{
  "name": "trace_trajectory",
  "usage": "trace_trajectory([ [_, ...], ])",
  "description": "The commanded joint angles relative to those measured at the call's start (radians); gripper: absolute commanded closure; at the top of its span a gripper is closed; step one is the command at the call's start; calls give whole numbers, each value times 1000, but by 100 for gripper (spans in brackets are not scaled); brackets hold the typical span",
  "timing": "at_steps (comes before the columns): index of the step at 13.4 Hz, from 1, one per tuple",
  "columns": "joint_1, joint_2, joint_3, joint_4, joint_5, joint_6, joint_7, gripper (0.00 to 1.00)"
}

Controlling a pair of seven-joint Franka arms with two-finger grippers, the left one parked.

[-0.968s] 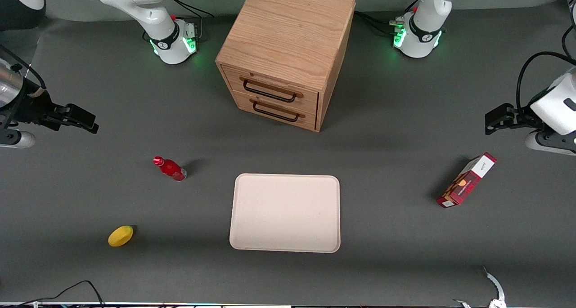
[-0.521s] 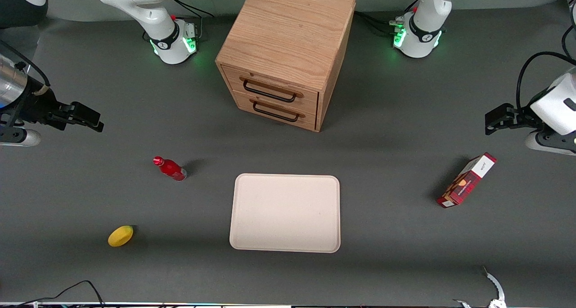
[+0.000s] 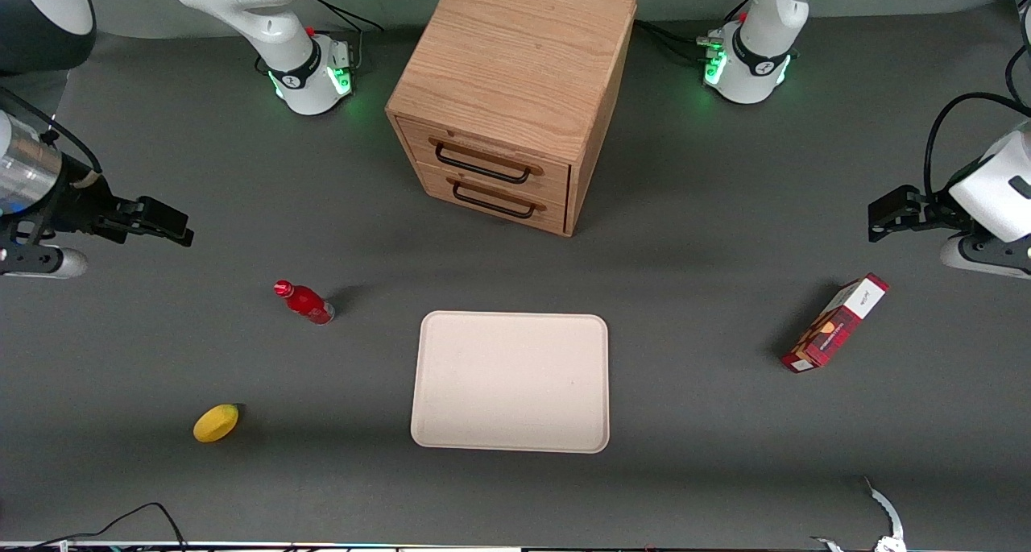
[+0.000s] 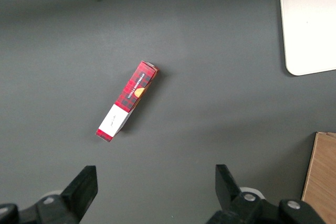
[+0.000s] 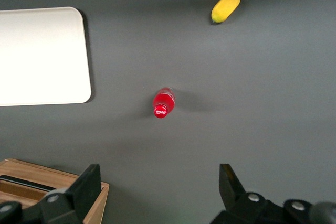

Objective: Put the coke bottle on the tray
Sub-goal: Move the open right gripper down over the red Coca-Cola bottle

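The coke bottle [image 3: 304,301], small and bright red with a red cap, stands on the grey table beside the tray [image 3: 511,381], toward the working arm's end. It also shows from above in the right wrist view [image 5: 162,103], with the tray's corner [image 5: 42,56] beside it. The tray is large, flat and cream-beige with nothing on it. My gripper [image 3: 165,222] is open and empty, high above the table, farther from the front camera than the bottle and well apart from it. Its fingers [image 5: 89,182] stand wide apart.
A wooden two-drawer cabinet [image 3: 515,101] stands farther from the front camera than the tray. A yellow lemon [image 3: 216,422] lies nearer the front camera than the bottle. A red rectangular box [image 3: 836,323] lies toward the parked arm's end.
My gripper has moved a little toward the table's middle and toward the bottle. The bottle, tray and other things have not moved.
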Motion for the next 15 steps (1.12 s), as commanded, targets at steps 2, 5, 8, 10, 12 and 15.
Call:
trace_trajectory([
  [2, 3, 99, 16, -6, 3, 93, -17, 0],
  [5, 0, 46, 42, -237, 0, 306, -16, 0],
  [8, -9, -49, 62, -519, -26, 544, -29, 0],
  [10, -10, -77, 61, -651, -34, 662, -77, 0],
  [12, -10, -68, 62, -696, -37, 721, -80, 0],
  [15, -13, -66, 62, -750, -57, 772, -99, 0],
])
